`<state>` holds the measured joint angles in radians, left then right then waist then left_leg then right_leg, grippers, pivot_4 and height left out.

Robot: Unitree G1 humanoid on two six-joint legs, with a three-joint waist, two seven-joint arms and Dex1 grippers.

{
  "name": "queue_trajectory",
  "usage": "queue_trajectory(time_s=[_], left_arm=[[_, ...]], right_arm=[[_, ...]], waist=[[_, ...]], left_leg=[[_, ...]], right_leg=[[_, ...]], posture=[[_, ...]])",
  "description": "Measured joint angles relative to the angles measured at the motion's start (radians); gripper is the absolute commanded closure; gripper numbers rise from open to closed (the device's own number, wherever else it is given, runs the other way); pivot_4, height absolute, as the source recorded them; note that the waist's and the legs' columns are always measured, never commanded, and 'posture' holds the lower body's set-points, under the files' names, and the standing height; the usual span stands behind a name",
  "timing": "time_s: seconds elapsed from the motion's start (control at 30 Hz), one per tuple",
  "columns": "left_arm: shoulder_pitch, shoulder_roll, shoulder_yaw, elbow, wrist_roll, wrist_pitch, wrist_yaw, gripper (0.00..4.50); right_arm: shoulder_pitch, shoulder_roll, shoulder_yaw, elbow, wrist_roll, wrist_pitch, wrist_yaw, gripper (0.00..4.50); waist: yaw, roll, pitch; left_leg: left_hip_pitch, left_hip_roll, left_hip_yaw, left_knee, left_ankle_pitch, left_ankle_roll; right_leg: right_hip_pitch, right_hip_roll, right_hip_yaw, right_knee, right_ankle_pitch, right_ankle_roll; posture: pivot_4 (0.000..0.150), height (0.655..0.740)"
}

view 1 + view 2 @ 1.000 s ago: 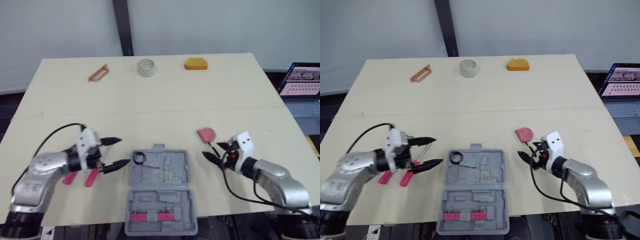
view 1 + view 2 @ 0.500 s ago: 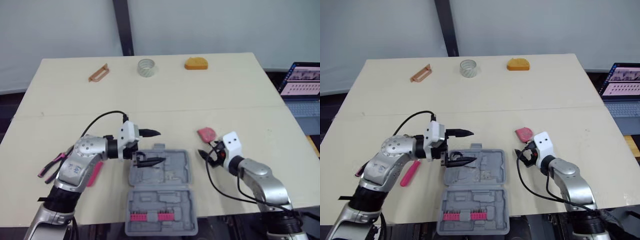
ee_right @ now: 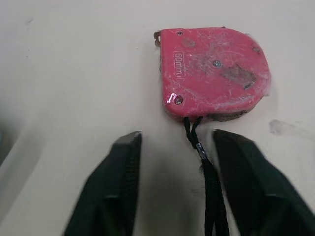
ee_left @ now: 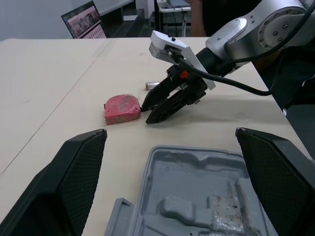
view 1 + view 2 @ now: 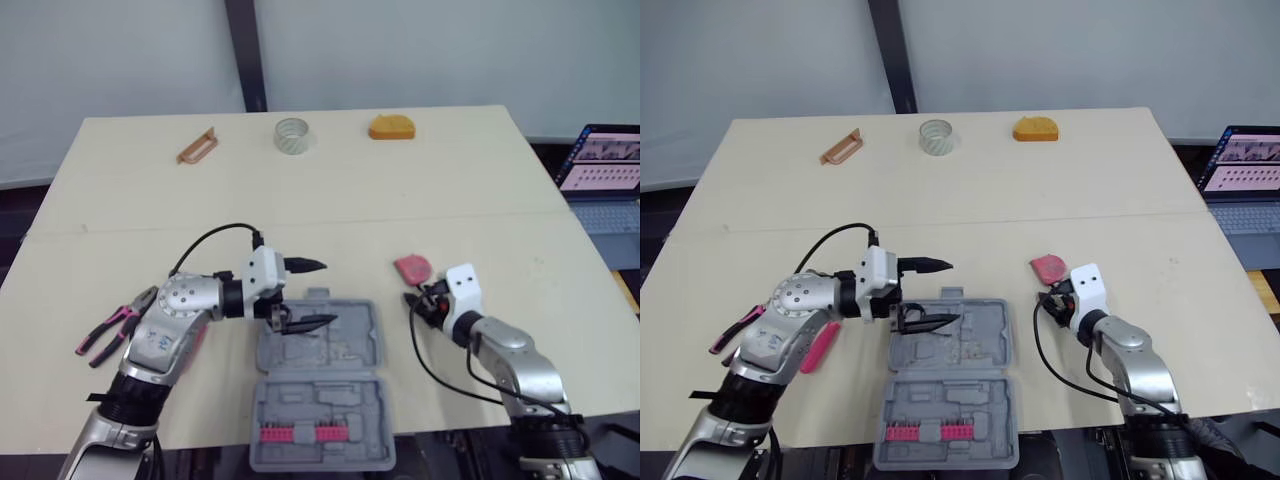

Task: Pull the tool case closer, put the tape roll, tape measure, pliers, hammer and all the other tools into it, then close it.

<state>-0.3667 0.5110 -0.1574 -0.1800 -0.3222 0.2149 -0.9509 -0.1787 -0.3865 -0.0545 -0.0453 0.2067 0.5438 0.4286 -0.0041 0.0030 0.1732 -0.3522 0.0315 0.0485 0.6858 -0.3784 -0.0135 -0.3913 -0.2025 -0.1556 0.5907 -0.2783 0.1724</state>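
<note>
Now: R gripper (image 3: 176, 143) half open, closing, empty, pointing at red tape measure (image 3: 214, 71); tips just short of it, straddling its black cord (image 3: 196, 140). Measure lies flat on table (image 5: 470, 180), near tool case (image 5: 345, 345) far-right corner, not touching. L gripper (image 5: 327, 293) spread, empty, over case. Est.: hard smooth shell, rigid, compact w/ some heft, may slip. Pinch limp cord, not body.

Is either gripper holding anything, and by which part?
Nothing held. Left gripper open by the tool case; right gripper half open, just short of the tape measure.
</note>
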Motion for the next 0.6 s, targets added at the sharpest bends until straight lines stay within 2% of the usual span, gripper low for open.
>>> queue_trajectory(time_s=[0.07,0.1,0.37,0.6], left_arm=[[0.000,-0.006,0.001,0.001,0.006,-0.012,0.012,0.00],[-0.002,-0.009,0.002,0.003,0.010,-0.020,0.019,0.00],[-0.004,0.021,-0.008,0.033,0.017,-0.058,-0.035,0.00],[-0.003,0.095,-0.051,0.040,0.031,-0.065,-0.161,0.00]], right_arm=[[0.004,0.000,0.000,-0.001,0.000,0.000,0.000,4.41],[0.007,0.000,0.000,-0.004,0.002,0.000,0.001,4.47],[0.089,-0.008,-0.002,-0.093,0.019,0.021,0.004,4.47],[0.286,-0.039,-0.006,-0.290,0.084,0.084,0.049,4.47]], waist=[[0.000,0.000,0.000],[0.001,0.000,0.000],[0.002,0.000,0.000],[0.004,0.000,0.000]], left_leg=[[0.000,0.000,0.000,0.000,0.000,0.000],[0.000,0.000,0.000,0.000,0.000,0.000],[0.000,0.000,0.000,0.000,0.000,0.000],[0.000,0.000,0.000,0.000,0.000,0.000]], right_leg=[[0.000,0.000,0.000,0.000,0.000,0.000],[0.000,0.000,0.000,0.000,0.000,0.000],[0.000,0.000,0.000,0.000,0.000,0.000],[0.000,0.000,0.000,0.000,0.000,0.000]], posture=[[0.150,0.7400],[0.150,0.7400],[0.150,0.7400],[0.150,0.7400]])
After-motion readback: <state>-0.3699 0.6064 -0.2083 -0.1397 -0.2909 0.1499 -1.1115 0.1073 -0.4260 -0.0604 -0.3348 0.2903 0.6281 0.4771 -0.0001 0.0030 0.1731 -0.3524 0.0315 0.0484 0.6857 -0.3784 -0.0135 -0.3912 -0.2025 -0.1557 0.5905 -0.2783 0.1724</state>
